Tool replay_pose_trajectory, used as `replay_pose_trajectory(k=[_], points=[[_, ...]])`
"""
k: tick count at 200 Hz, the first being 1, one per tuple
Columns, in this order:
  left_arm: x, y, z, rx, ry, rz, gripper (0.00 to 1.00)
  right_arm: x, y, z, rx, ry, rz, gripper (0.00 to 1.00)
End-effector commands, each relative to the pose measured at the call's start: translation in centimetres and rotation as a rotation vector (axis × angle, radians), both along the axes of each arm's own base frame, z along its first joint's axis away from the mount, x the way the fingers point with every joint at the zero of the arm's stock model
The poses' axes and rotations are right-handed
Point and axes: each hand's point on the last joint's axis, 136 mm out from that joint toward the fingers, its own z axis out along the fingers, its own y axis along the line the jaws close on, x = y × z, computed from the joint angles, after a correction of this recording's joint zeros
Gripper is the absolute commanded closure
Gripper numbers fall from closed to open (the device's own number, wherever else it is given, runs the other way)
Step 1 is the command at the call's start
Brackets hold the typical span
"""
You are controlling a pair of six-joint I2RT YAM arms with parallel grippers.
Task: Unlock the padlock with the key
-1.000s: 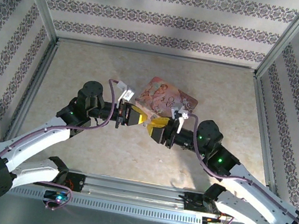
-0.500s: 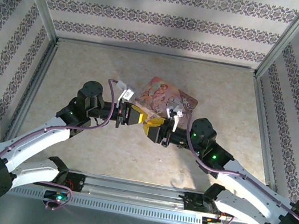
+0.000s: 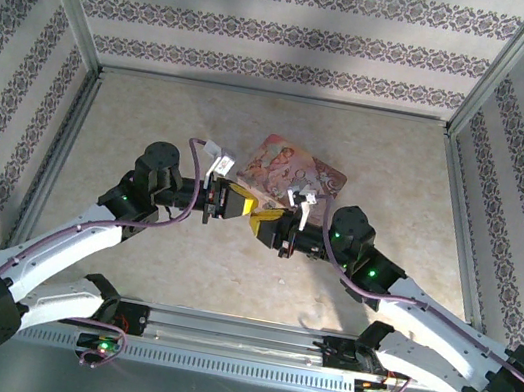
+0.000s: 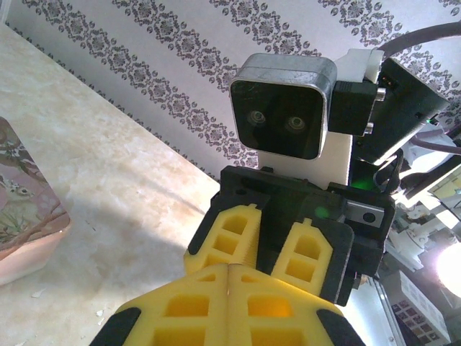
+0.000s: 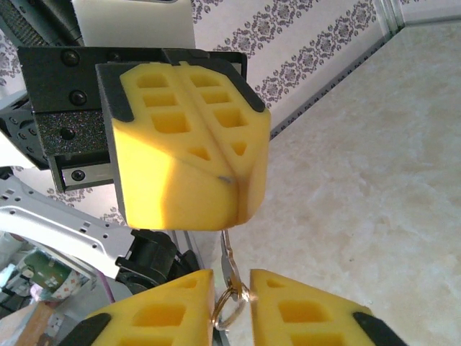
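- The right tool is closing on the key with its two yellow fingers, with a narrow gap left between them.
- The key's ring is sitting low in that gap, and the thin shaft is sticking up out of it.
- The left tool is facing the right one tip to tip, with its fingers pressed together along a closed seam.
- The key's tip is reaching the lower end of that seam, where a small dark mark is showing; what the mark is, I cannot tell.
- Whether the padlock is sitting between the left fingers, I cannot tell either.
- From the left wrist, the right tool's fingers are meeting the left tool's own tips at the bottom of the view, and the right wrist camera is looking straight back.
- From above, both tools are meeting nose to nose over the desk, near its middle.
- The pink tin is lying flat just behind the two tools, on the far side of them.
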Motion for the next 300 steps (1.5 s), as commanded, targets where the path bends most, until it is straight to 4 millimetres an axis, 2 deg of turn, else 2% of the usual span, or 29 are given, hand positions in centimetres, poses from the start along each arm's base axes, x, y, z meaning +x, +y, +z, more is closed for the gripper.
replay_pose_trajectory(k=[1, 75, 84, 92, 104, 112, 124, 138, 149, 171, 194, 211, 231, 262, 278, 300], points=[[-0.7, 0.0, 0.8, -0.007, -0.045, -0.010, 1.00, -0.3, 0.2, 1.2, 0.033, -0.029, 0.011, 0.84], [-0.6, 0.1, 0.6, 0.001, -0.046, 0.003, 1.00, 0.0, 0.0, 0.8, 0.015, -0.025, -0.011, 0.99], [-0.5, 0.2, 0.6, 0.004, -0.050, 0.014, 0.92, 0.0, 0.0, 0.6, 0.009, -0.023, -0.014, 1.00], [-0.4, 0.3, 0.5, 0.010, -0.053, 0.027, 0.81, 0.1, -0.1, 0.5, 0.004, -0.022, -0.017, 1.00], [-0.3, 0.6, 0.7, 0.014, -0.069, 0.048, 0.74, 0.2, -0.2, 0.1, -0.008, -0.018, -0.025, 1.00], [-0.1, 0.9, 0.7, 0.019, -0.083, 0.074, 0.65, 0.3, -0.3, -0.1, -0.019, -0.015, -0.032, 1.00], [0.4, 1.5, 0.7, 0.027, -0.110, 0.131, 0.53, 0.6, -0.5, -0.7, -0.045, -0.008, -0.055, 1.00], [1.1, 2.5, 0.4, 0.050, -0.132, 0.212, 0.47, 0.9, -1.0, -1.6, -0.092, 0.006, -0.088, 1.00], [1.8, 3.5, 0.0, 0.078, -0.145, 0.290, 0.35, 1.3, -1.5, -2.4, -0.134, 0.018, -0.116, 1.00], [3.1, 5.7, -1.4, 0.142, -0.171, 0.443, 0.13, 1.9, -2.7, -4.2, -0.220, 0.057, -0.168, 1.00], [4.1, 7.9, -3.7, 0.201, -0.186, 0.579, 0.01, 2.8, -4.5, -6.0, -0.290, 0.116, -0.227, 1.00], [4.2, 8.8, -5.4, 0.235, -0.172, 0.621, 0.00, 3.4, -5.7, -7.2, -0.325, 0.150, -0.264, 1.00], [4.3, 8.8, -7.8, 0.295, -0.129, 0.611, 0.01, 4.3, -7.4, -8.4, -0.347, 0.200, -0.307, 1.00], [5.1, 8.9, -12.5, 0.428, -0.048, 0.615, 0.01, 6.5, -9.7, -9.1, -0.267, 0.283, -0.347, 1.00], [5.6, 8.4, -14.3, 0.442, -0.016, 0.602, 0.01, 7.7, -10.8, -9.2, -0.231, 0.306, -0.361, 1.00], [6.4, 7.4, -15.8, 0.440, 0.034, 0.582, 0.00, 9.0, -11.5, -9.6, -0.205, 0.328, -0.366, 1.00]])
